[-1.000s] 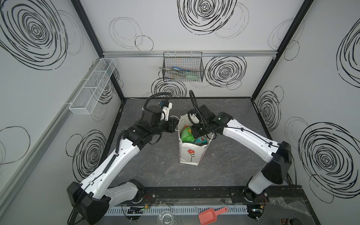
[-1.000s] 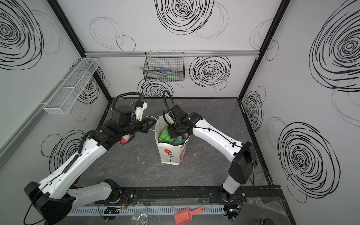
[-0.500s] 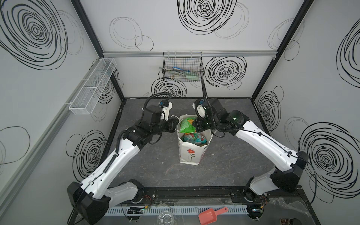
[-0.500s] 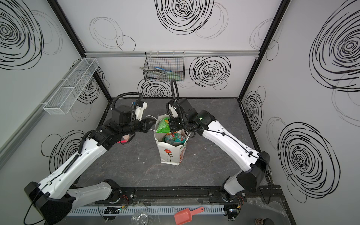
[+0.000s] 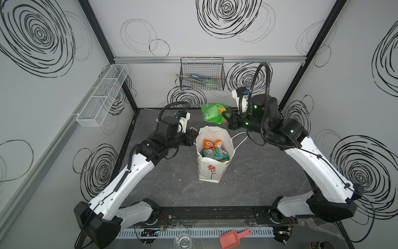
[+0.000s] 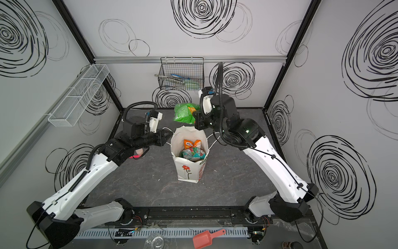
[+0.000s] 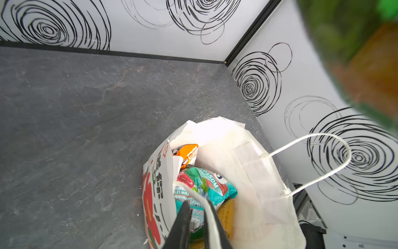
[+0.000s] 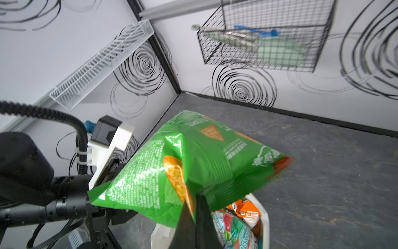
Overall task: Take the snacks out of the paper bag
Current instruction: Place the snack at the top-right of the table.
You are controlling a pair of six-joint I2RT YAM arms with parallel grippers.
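One green packet [image 5: 212, 113] hangs pinched in the right tool [image 8: 193, 200], raised just beyond the far rim of the bag [image 5: 210, 170].
Left tool [image 7: 197, 202] at bag's left rim, jaws slightly parted, white cord handle between the fingers.
Bag upright mid-table [image 5: 258, 172]; orange packet [image 5: 212, 143] and teal packet [image 5: 213, 153] inside.

Black wire basket [image 5: 202, 74] holding utensils, upper centre; white mesh shelf [image 5: 103, 94], upper left; pink scoop [image 5: 233, 237] beside clear glass [image 5: 183, 242], bottom edge; grey slate bench [image 5: 258, 172], centre.
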